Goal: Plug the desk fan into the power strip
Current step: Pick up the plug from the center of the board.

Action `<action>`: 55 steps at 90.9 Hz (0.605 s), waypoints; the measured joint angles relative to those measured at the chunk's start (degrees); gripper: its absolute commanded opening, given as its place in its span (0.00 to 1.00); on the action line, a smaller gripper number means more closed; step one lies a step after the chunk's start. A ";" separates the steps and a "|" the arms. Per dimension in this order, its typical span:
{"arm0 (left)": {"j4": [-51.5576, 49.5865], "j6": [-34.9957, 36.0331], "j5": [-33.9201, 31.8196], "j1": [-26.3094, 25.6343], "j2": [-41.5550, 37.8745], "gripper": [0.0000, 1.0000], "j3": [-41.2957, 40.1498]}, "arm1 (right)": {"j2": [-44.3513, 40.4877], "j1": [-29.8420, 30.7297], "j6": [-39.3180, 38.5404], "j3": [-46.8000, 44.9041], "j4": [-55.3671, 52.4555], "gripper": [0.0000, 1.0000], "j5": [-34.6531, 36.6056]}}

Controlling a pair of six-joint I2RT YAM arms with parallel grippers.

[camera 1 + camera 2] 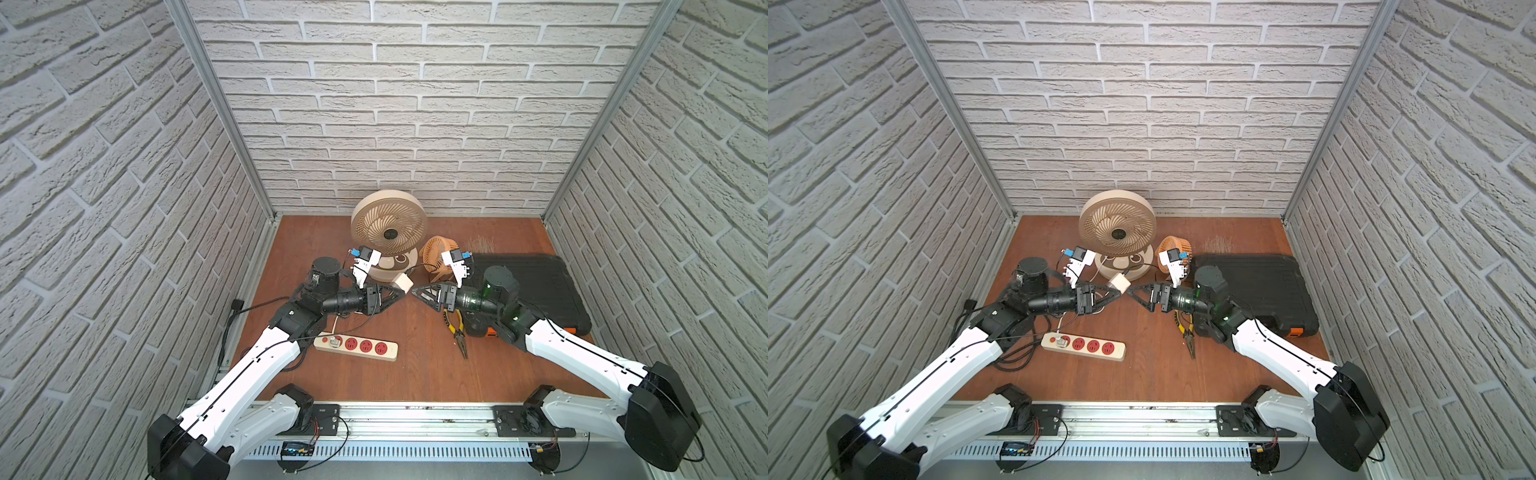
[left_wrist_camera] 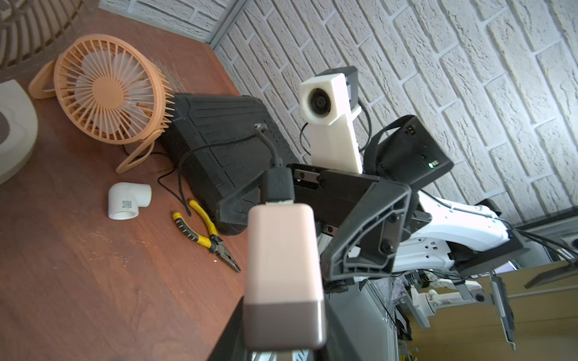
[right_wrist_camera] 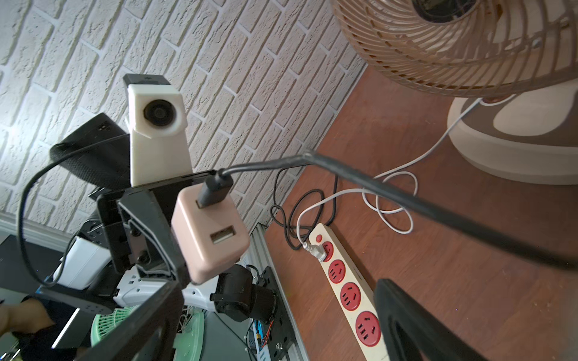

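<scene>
The power strip (image 1: 357, 345) is laid on the table (image 1: 415, 374), the orange desk fan (image 1: 436, 254) beyond it. Its adapter (image 1: 402, 282), raised beyond the strip, is clamped by the jaws of the left gripper (image 1: 398, 291); those of the right gripper (image 1: 419, 293) are spread empty. The carrying step is judged current; next, closing the right gripper on the adapter is called for.

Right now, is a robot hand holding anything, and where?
Left gripper grips the adapter by its end away from the cable plug. Right gripper is open, empty.
</scene>
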 measured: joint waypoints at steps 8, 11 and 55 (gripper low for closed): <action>-0.07 -0.02 1.90 0.07 0.85 0.00 0.57 | 1.92 -0.59 2.58 -1.07 7.54 0.87 -4.42; -0.09 -0.02 2.60 0.11 1.22 0.00 0.70 | 3.08 -0.63 3.91 -1.36 10.69 0.83 -5.75; -1.05 -1.05 6.49 0.68 2.89 0.00 0.74 | 21.31 -0.79 25.24 0.22 48.26 0.36 -15.96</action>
